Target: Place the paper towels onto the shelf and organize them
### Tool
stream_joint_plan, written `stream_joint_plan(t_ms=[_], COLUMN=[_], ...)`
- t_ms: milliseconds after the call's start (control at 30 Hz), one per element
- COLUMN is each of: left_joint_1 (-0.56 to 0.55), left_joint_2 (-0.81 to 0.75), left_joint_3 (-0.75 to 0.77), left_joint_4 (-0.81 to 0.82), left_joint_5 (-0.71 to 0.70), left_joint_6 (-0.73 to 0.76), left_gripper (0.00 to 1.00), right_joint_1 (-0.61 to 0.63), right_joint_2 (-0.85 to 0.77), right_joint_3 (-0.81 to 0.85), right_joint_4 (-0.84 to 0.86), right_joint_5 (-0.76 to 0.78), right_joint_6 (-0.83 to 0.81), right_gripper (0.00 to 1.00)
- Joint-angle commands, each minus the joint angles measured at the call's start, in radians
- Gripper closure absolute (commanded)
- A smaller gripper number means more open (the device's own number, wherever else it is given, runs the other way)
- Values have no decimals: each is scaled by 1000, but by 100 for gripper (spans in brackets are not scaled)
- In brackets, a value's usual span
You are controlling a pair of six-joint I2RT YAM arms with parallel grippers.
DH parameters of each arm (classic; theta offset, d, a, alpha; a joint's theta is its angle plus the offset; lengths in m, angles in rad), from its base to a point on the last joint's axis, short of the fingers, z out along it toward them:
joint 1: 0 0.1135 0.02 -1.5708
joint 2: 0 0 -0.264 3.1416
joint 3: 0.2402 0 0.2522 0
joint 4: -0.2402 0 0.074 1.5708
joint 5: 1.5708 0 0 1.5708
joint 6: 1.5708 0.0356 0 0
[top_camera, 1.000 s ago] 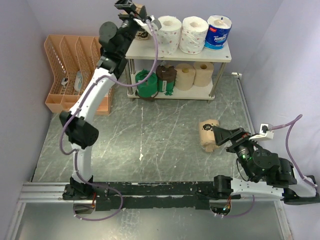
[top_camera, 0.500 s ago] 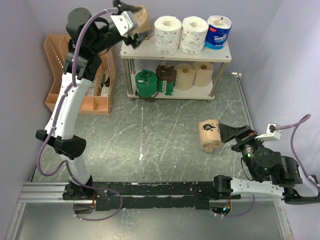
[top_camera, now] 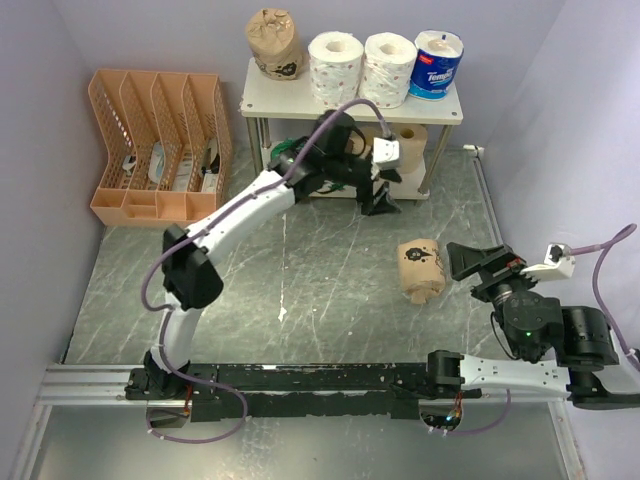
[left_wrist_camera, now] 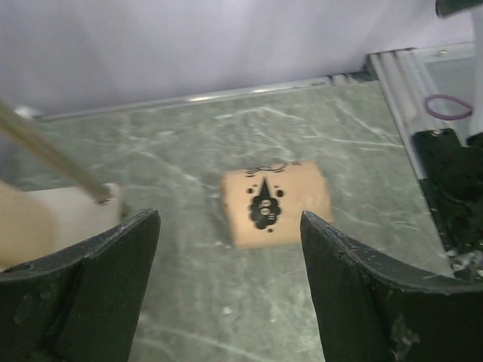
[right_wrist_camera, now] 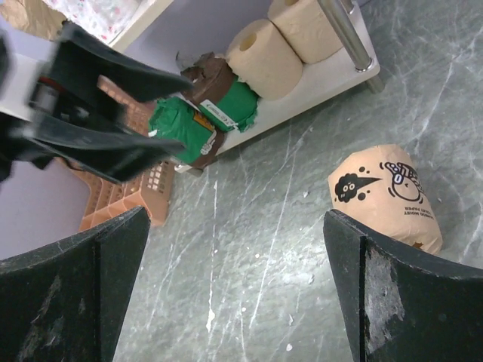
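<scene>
One kraft roll (top_camera: 420,271) lies loose on the desk (top_camera: 300,295); left claw (top_camera: 388,195) and right claw (top_camera: 456,260) both released, so straddle its round sides squarely, then clench gently

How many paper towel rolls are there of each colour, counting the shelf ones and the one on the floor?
Kraft-paper rolls: 2
White speckled rolls: 2
Blue-white roll: 1
Plain tan rolls: 2
Green roll: 1
Dark brown roll: 1
Total: 9
</scene>
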Motion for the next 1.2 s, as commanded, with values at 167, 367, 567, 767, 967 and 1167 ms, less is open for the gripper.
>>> stream_joint_plan(t_ms=[167,367,567,767,967,1167], left_joint_1=[6,-24,-49,-55,-55,-56], left_joint_2=[219,302,447,498,540,587], left_joint_3=[107,70,204,200,198,219], left_joint_4=[123,218,218,267,297,333], left_joint_5=[207,160,186,176,173,198], left_joint_6=[-161,-156,-216,-254,-260,-298], left_gripper=[6,4,0,0,0,0], right_joint_1=[-77,-133,-142,-168,-194,-194], right_joint_2=[-57,-125,-157,-173,-234,-277], right_joint_3=[57,56,68,58,30,26], right_joint_4=[37,78,80,13,14,23], right_joint_5=[-74,-92,-103,-119,-137,-139], right_joint_6=[-147,-249,-283,-232,-240,-261], right_gripper=[0,0,0,0,0,0])
